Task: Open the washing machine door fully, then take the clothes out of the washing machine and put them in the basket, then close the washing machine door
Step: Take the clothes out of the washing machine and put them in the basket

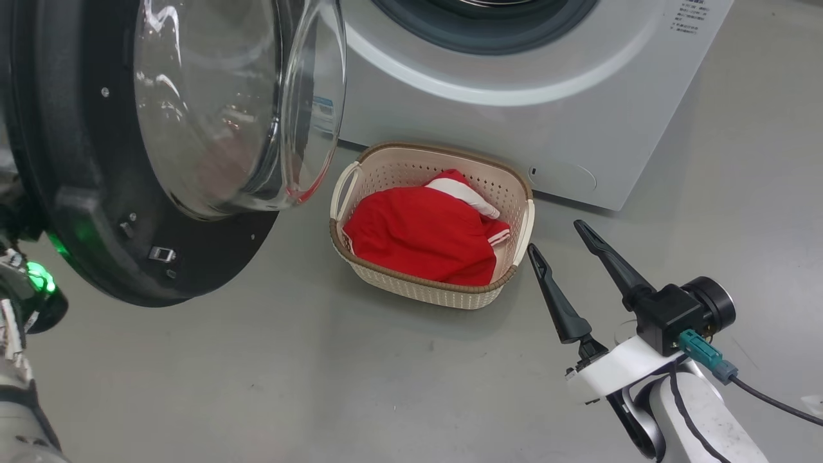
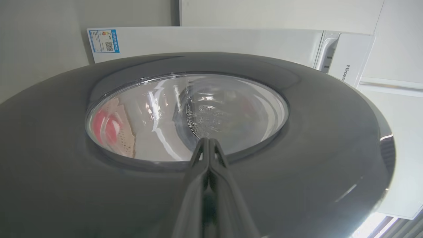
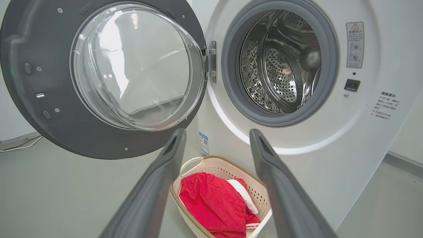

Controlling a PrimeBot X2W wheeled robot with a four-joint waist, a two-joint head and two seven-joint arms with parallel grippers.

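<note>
The washing machine door (image 1: 96,193) stands swung out to the left, its glass bowl facing the basket. My left gripper (image 2: 209,140) is shut with nothing in it, its fingers lying close along the door's glossy black outer ring (image 2: 330,132). The red clothes (image 1: 424,238) lie bunched in the cream basket (image 1: 424,292) on the floor before the washing machine (image 1: 514,128). My right gripper (image 1: 556,238) hangs open and empty just right of the basket. In the right wrist view the gripper (image 3: 218,132) frames the basket (image 3: 211,162), the clothes (image 3: 208,205) and the bare steel drum (image 3: 281,66).
My left arm with a green light (image 1: 38,276) is at the far left, behind the door. A blue label sticker (image 2: 104,40) marks the machine's side. A cable (image 3: 16,145) lies along the wall. Grey floor (image 1: 289,373) spreads in front of the basket.
</note>
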